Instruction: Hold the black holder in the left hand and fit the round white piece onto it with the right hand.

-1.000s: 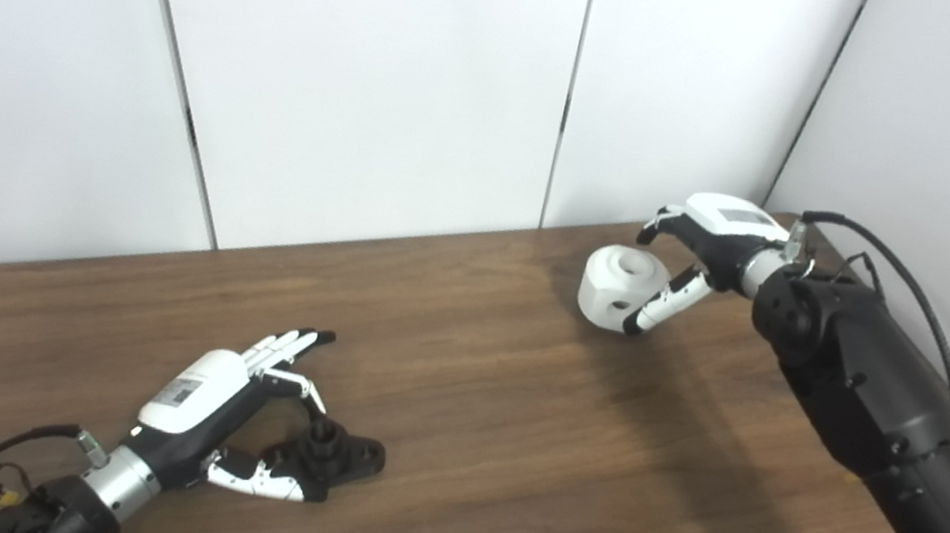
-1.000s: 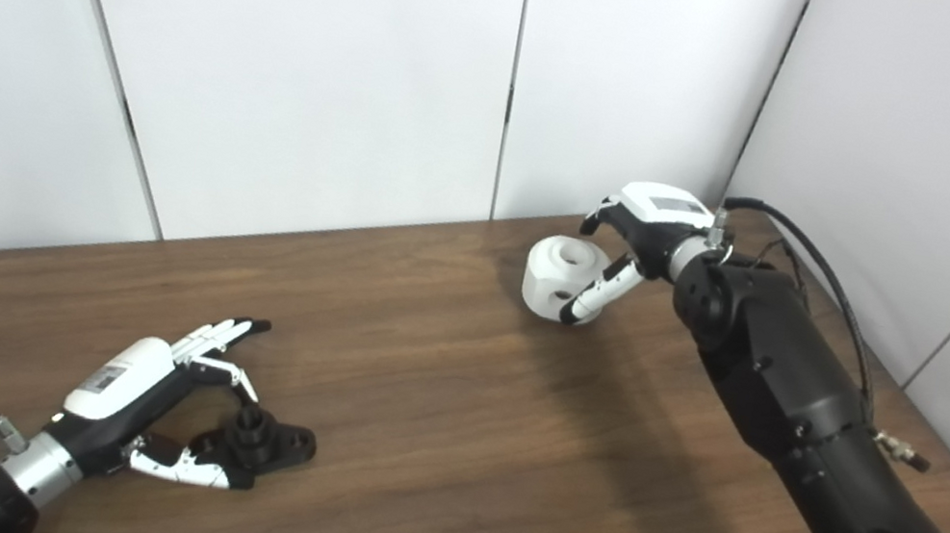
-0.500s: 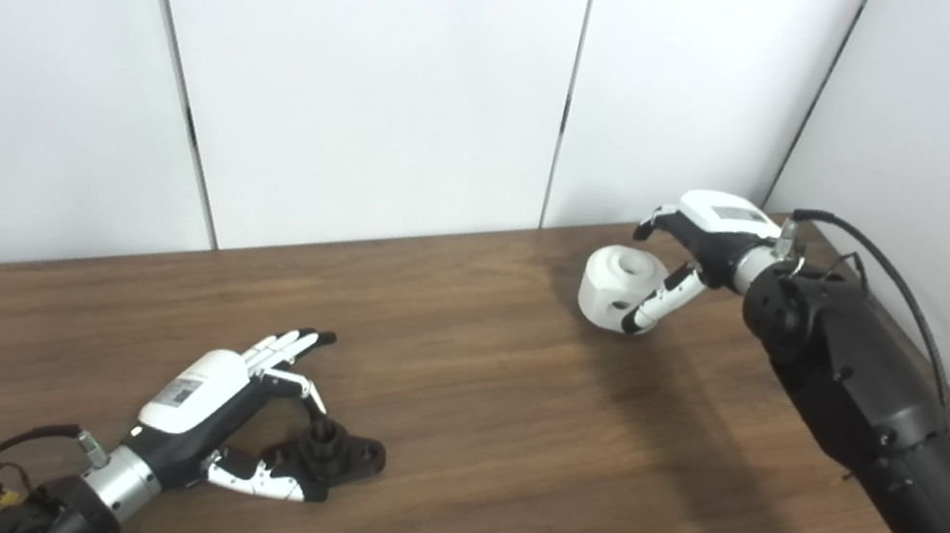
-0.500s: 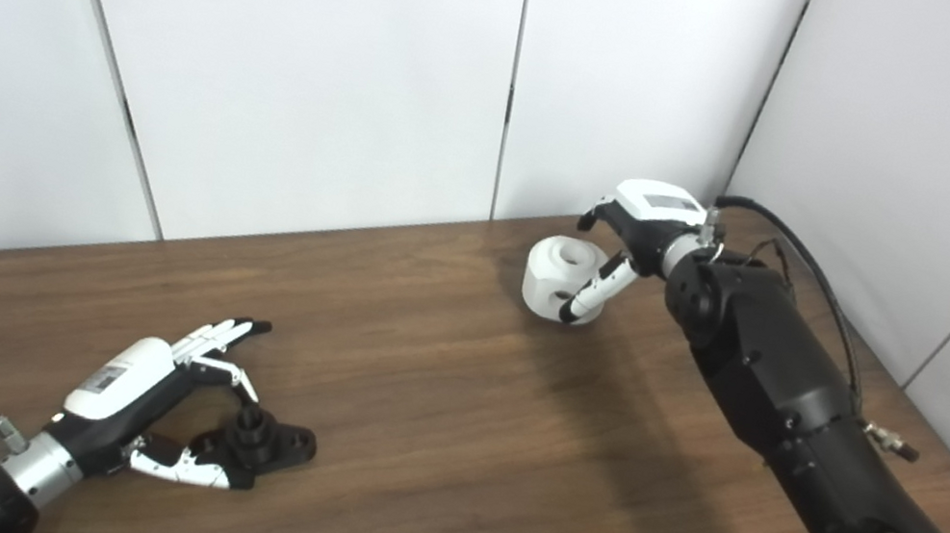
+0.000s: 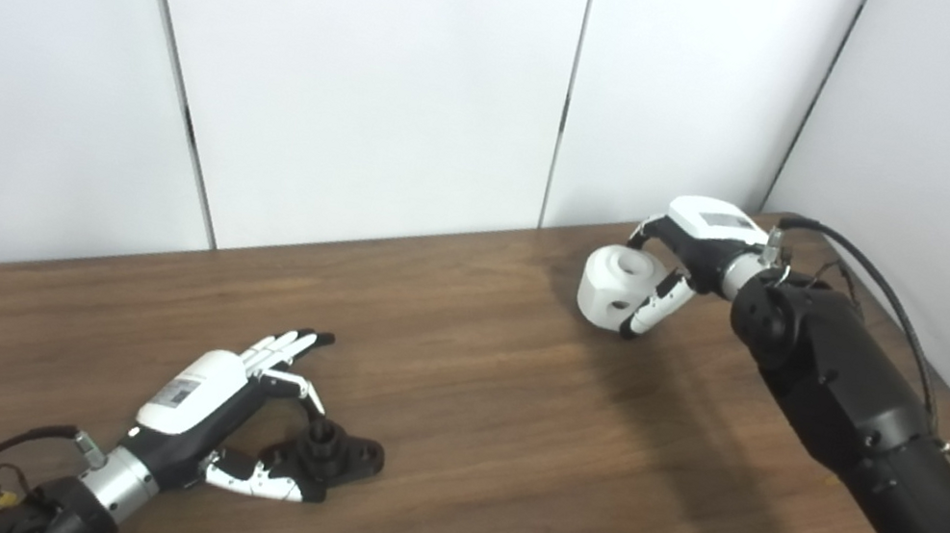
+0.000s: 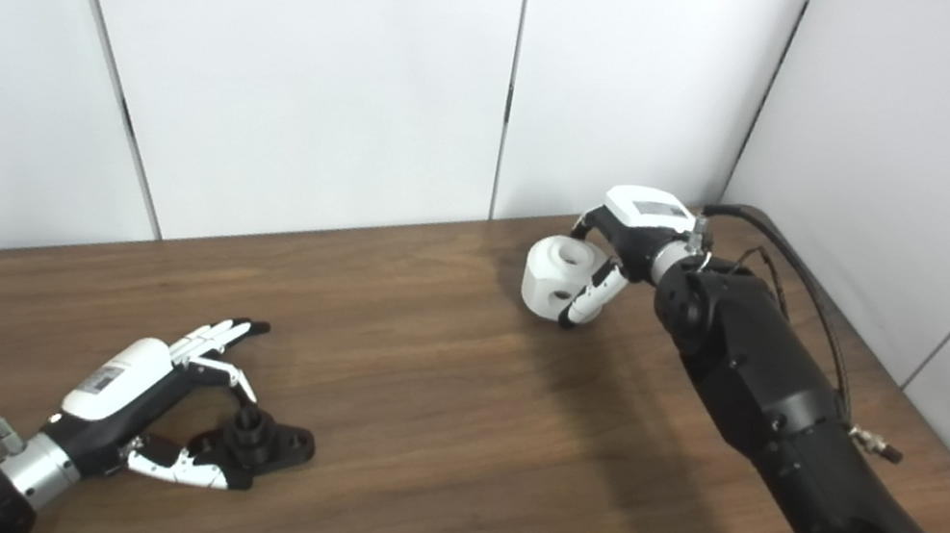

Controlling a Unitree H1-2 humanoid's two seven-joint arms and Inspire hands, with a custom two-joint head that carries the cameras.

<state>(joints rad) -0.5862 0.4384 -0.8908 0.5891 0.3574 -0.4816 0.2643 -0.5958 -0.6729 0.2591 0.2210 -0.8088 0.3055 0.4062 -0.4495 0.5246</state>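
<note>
Far back on the brown wooden table point(image 5: 448, 418), the right hand point(image 5: 684, 245) curls around the round white plastic piece point(image 5: 618, 287). Nearby, the left hand point(image 5: 214, 416) pinches the small black holder point(image 5: 334, 455) between thumb and index finger, lying on the table.

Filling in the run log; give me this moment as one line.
left hand: thumb and index finger closed on black holder, on table | right hand: closing around white piece, grip unclear | fitted: no
</note>
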